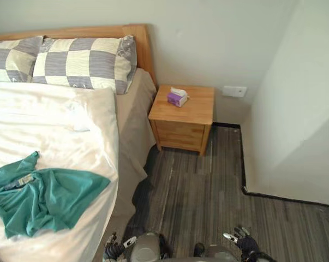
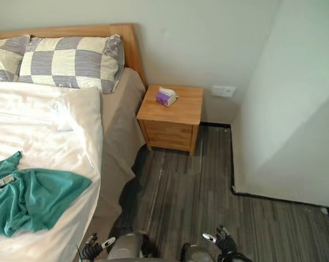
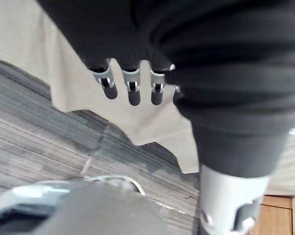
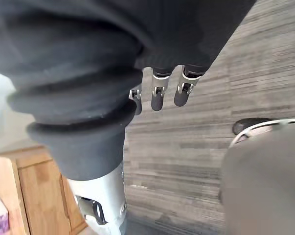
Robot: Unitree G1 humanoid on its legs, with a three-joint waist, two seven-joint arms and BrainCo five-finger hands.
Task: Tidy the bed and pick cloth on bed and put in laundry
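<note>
You had not yet begun the pick. The teal T-shirt [image 1: 44, 199] lay crumpled on the white duvet [image 1: 49, 125], near the bed's side edge and well apart from the two checked pillows [image 1: 82, 63] at the headboard. The duvet itself looked rumpled, with folds running across it, and the beige sheet [image 1: 132, 125] hung down the side of the bed towards the grey striped floor [image 1: 208, 196].

Your left hand [image 1: 120, 245] hung low, just beside the bed's side. In its wrist view its fingers [image 3: 134, 90] were loosely straight in front of the beige sheet and held nothing. Your right hand [image 1: 243, 242] hung low on the other side over bare floor. Its fingers [image 4: 158, 95] were relaxed too and equally empty. The wooden nightstand [image 1: 186, 112] with its tissue box [image 1: 177, 96] stood against the wall, beside the head of the bed and clear of your work.

I judged this the very start: the approach to the garment. The next move called for you to turn towards the bed, raise the left hand over the mattress edge, and bring it down on the bunched middle of the T-shirt, gathering enough cloth that it lifted in one piece without dragging the duvet. Where the laundry goes could not be told from this standpoint, so you would have needed to locate it before carrying the T-shirt off.
</note>
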